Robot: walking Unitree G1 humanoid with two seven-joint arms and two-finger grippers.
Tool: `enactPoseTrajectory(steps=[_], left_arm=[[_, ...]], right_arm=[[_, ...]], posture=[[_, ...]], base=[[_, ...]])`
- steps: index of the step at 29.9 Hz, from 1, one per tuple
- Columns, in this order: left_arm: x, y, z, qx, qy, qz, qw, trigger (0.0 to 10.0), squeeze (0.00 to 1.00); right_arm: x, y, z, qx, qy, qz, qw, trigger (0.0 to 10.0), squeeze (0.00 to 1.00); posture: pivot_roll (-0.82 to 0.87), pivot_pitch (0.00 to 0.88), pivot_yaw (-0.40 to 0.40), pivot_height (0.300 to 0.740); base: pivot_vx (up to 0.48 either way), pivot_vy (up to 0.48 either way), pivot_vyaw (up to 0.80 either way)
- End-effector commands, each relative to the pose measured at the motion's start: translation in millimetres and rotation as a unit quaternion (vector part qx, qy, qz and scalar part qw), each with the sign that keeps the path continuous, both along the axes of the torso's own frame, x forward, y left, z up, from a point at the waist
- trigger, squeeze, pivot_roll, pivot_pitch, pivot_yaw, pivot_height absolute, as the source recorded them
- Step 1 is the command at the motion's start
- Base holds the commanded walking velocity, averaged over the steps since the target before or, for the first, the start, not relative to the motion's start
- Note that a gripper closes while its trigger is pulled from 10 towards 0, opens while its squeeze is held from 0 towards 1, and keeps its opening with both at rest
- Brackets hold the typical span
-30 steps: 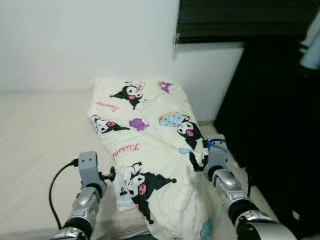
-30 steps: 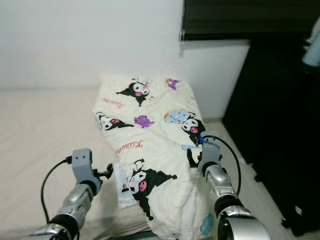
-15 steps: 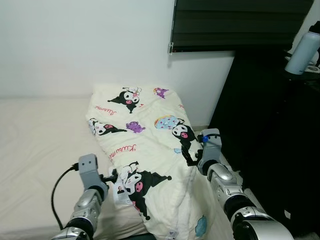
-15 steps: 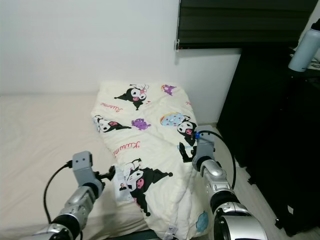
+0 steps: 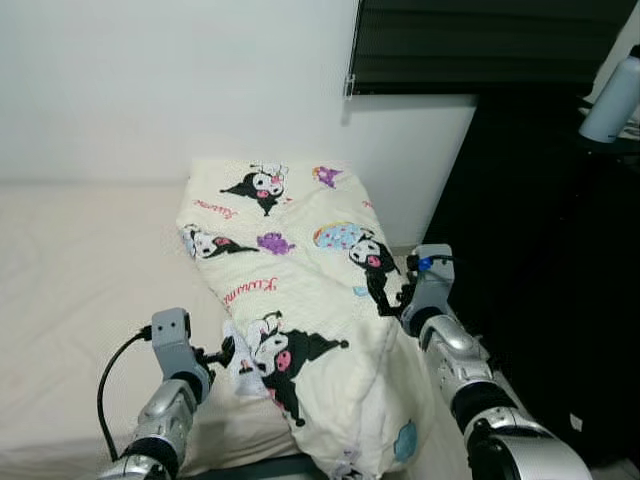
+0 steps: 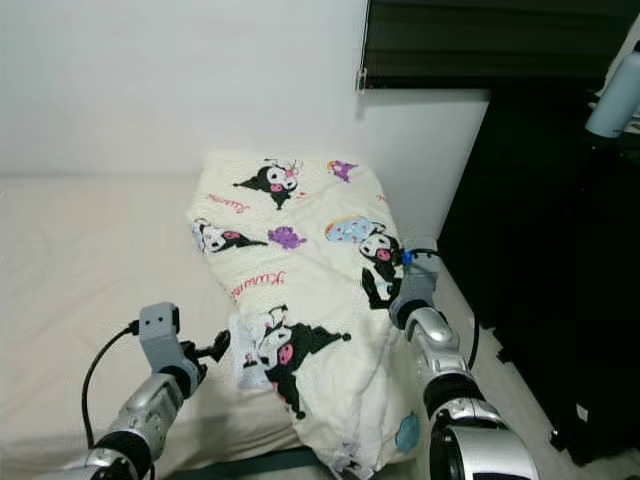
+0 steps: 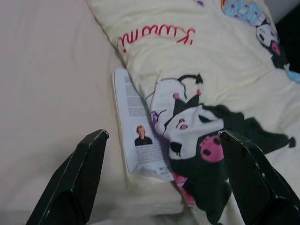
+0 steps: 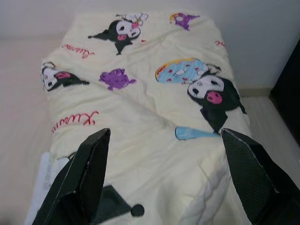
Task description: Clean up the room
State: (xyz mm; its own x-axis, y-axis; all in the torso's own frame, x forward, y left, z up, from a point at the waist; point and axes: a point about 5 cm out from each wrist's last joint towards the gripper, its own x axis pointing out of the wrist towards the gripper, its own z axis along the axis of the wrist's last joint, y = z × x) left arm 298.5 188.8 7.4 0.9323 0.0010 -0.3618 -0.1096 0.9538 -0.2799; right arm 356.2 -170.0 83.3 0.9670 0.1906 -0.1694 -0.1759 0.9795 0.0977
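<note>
A cream comforter (image 5: 300,270) printed with black cartoon characters lies folded in a long heap on the bed, and its near end hangs over the front edge. A thin printed booklet (image 7: 140,150) lies on the mattress, partly tucked under the comforter's left edge. My left gripper (image 5: 226,352) is open, low over the mattress, pointing at the booklet and the comforter's edge. My right gripper (image 5: 388,300) is open at the comforter's right edge, with its fingers (image 8: 84,178) spread over the fabric. Neither gripper holds anything.
The beige mattress (image 5: 80,270) stretches to the left, up to a white wall. A tall black cabinet (image 5: 540,250) stands close on the right, with a pale bottle (image 5: 611,98) on top. A dark blind (image 5: 480,40) hangs above. A narrow strip of floor (image 6: 470,320) runs between bed and cabinet.
The head camera has shifted a little. My right gripper has edged forward along the comforter's right side, and my left sits slightly lower. Both remain open.
</note>
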Motion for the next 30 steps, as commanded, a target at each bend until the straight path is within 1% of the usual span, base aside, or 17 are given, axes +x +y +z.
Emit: enactPoseTrajectory(steps=[1,8,9,10,12,13,15,16,21,24,25,26,28,30], left_arm=[[-2.9,2.9,-3,-0.002,0.008,0.001,1.000,10.0,0.00],[-2.5,3.0,-2,-0.006,0.006,0.005,1.000,10.0,0.00],[11.1,-1.0,13,-0.023,-0.036,0.007,0.999,10.0,0.00],[11.1,-1.0,13,-0.023,-0.036,0.007,0.999,10.0,0.00],[18.8,-5.3,23,-0.026,-0.060,-0.001,0.998,10.0,0.00],[18.8,-5.3,23,-0.026,-0.060,-0.001,0.998,10.0,0.00],[25.3,-13.0,31,-0.019,-0.078,-0.022,0.997,10.0,0.00],[25.3,-13.0,31,-0.019,-0.078,-0.022,0.997,10.0,0.00],[37.5,-24.9,48,-0.021,-0.111,-0.041,0.993,10.0,0.00],[39.1,-26.6,50,-0.022,-0.116,-0.044,0.992,10.0,0.00],[40.4,-29.6,51,-0.014,-0.114,-0.049,0.992,10.0,0.00],[41.9,-32.2,52,-0.008,-0.105,-0.046,0.993,10.0,0.00],[42.9,-33.9,52,-0.003,-0.098,-0.043,0.994,10.0,0.00],[46.3,-32.0,54,-0.029,-0.091,-0.006,0.995,10.0,0.00]], right_arm=[[0.1,-2.6,0,0.007,0.002,-0.005,1.000,10.0,0.00],[0.0,-2.0,1,0.008,0.001,-0.002,1.000,10.0,0.00],[-2.9,8.8,-2,0.023,-0.002,0.022,1.000,10.0,0.00],[-2.9,8.8,-2,0.023,-0.002,0.022,1.000,10.0,0.00],[-5.1,14.4,-4,0.029,-0.004,0.034,0.999,10.0,0.00],[-5.1,14.4,-4,0.029,-0.004,0.034,0.999,10.0,0.00],[-6.9,17.2,-5,0.032,-0.005,0.041,0.999,10.0,0.00],[-6.9,17.2,-5,0.032,-0.005,0.041,0.999,10.0,0.00],[-11.2,20.8,-8,0.035,-0.006,0.051,0.998,10.0,0.00],[-12.4,21.2,-8,0.036,-0.007,0.052,0.998,10.0,0.00],[-14.1,22.1,-9,0.038,-0.008,0.054,0.998,10.0,0.00],[-16.4,22.4,-9,0.040,-0.010,0.054,0.998,10.0,0.00],[-18.0,22.7,-10,0.041,-0.012,0.054,0.998,10.0,0.00],[-21.4,22.5,-9,0.044,-0.018,0.052,0.997,10.0,0.00]], posture=[[-0.08,0.030,-0.054,0.645],[-0.08,0.036,-0.053,0.640],[-0.08,0.047,-0.053,0.630],[-0.08,0.047,-0.053,0.630],[-0.08,0.048,-0.049,0.620],[-0.08,0.048,-0.049,0.620],[-0.09,0.056,-0.043,0.610],[-0.09,0.056,-0.043,0.610],[-0.09,0.073,-0.036,0.585],[-0.09,0.073,-0.036,0.575],[-0.10,0.099,-0.020,0.570],[-0.10,0.114,-0.013,0.565],[-0.10,0.114,-0.013,0.560],[-0.11,0.138,0.002,0.550]], base=[[0.000,0.000,0.00],[0.000,0.000,0.00],[0.000,0.000,0.00],[0.000,0.000,0.00],[0.000,0.000,0.00],[0.000,0.000,0.00],[0.000,0.000,0.00],[0.000,0.000,0.00],[0.000,0.000,0.00],[0.000,0.000,0.00],[0.000,0.000,0.00],[0.000,0.000,0.00],[0.000,0.000,0.00],[0.000,0.000,0.00]])
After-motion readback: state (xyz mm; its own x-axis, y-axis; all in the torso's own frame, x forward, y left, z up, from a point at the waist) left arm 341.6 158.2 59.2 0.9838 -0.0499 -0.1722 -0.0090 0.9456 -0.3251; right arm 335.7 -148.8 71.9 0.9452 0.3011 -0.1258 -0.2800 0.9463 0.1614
